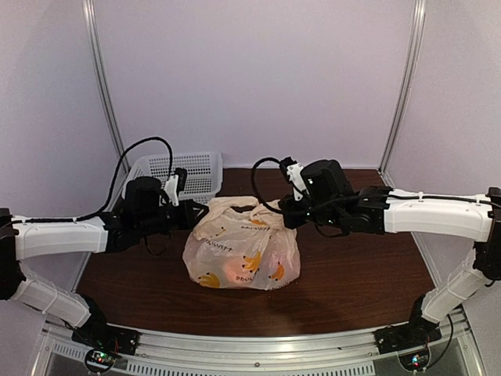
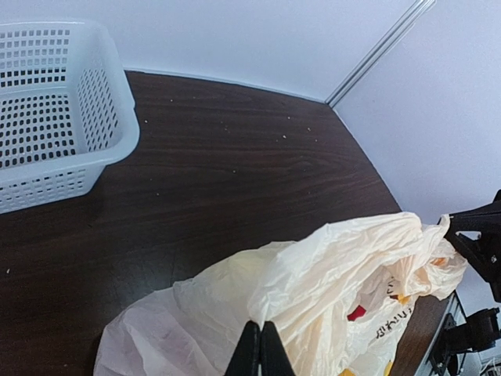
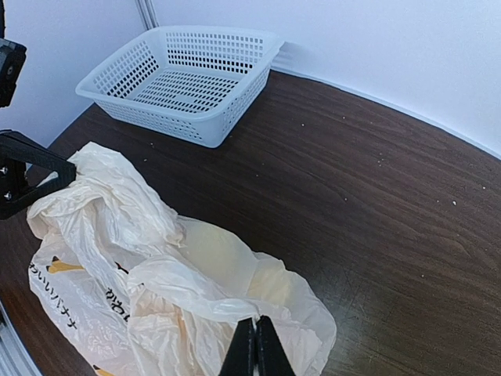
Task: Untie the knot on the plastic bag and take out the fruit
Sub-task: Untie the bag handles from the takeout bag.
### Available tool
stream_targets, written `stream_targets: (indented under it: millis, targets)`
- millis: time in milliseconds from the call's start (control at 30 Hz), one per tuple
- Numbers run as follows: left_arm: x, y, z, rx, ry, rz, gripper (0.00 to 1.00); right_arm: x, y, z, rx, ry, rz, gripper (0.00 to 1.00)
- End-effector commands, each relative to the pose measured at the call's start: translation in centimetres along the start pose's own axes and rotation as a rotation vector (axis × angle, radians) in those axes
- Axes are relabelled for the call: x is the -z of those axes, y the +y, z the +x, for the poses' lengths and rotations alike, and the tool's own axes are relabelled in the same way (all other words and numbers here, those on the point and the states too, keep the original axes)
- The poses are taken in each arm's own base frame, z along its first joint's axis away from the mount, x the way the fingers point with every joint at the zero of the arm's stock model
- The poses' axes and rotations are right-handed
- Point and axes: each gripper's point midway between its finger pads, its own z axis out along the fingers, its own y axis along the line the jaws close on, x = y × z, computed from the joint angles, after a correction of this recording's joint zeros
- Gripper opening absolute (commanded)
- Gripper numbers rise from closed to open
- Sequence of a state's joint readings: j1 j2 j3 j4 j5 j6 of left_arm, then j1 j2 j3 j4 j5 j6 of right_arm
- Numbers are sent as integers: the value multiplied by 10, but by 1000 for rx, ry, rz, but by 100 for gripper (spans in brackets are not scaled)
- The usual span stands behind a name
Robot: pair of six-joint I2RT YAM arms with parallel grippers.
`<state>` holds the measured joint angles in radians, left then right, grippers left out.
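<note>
the bag sits in the middle of the worktop, near the white basket. the left pincer is pinched shut on the bag's top at one side. the right pincer is pinched shut on it at the other side. the top looks stretched between them and no tight knot shows, so the knot seems undone or nearly so, but it is hard to tell for sure. the fruit is not out yet: round red and orange shapes show through the film. taking them out is the job left. the bag is thin, crinkly and cream, with little yellow bananas on it.
</note>
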<state>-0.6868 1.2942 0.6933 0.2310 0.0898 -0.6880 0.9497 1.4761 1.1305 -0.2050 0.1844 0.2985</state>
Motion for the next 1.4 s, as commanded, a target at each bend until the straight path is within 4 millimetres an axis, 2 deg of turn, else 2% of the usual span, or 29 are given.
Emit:
stream_targets:
  millis: [0,133,167,233,367,533,667,800,933,1067,1167,1233,1367]
  targets:
    - [4,7,-1,17,-19,-17,0,3,-14,0,-51,-19,35,0]
    - [10,0,-3,-21,-25,12,0,2,-10,-1,-69,-25,-1,0]
    - [12,-2,-4,-40,-24,22,3,2,-7,-1,-71,-27,-18,0]
    - [15,-6,-4,-85,-14,33,13,2,-1,-2,-73,-30,-53,0]
    - [25,-14,-5,-190,15,50,22,2,3,-2,-79,-38,-80,0]
    - [41,-27,-20,-292,-10,73,43,2,5,-3,-87,-45,-95,0]
    - [52,-50,-39,-372,-57,126,64,2,7,-5,-94,-51,-106,0]
    - [54,-71,-46,-459,-62,162,72,1,7,-5,-98,-54,-107,0]
    - [41,-72,-43,-502,-22,119,78,1,9,-7,-102,-60,-114,0]
    - [24,-88,-37,-560,19,111,86,2,10,-9,-107,-65,-120,0]
    - [8,-91,-34,-601,35,61,94,2,9,-8,-107,-64,-122,0]
    - [-2,-82,-36,-618,41,-36,97,1,9,-7,-109,-63,-125,0]
    - [-16,-49,-35,-611,86,-261,97,2,9,-6,-112,-64,-128,0]
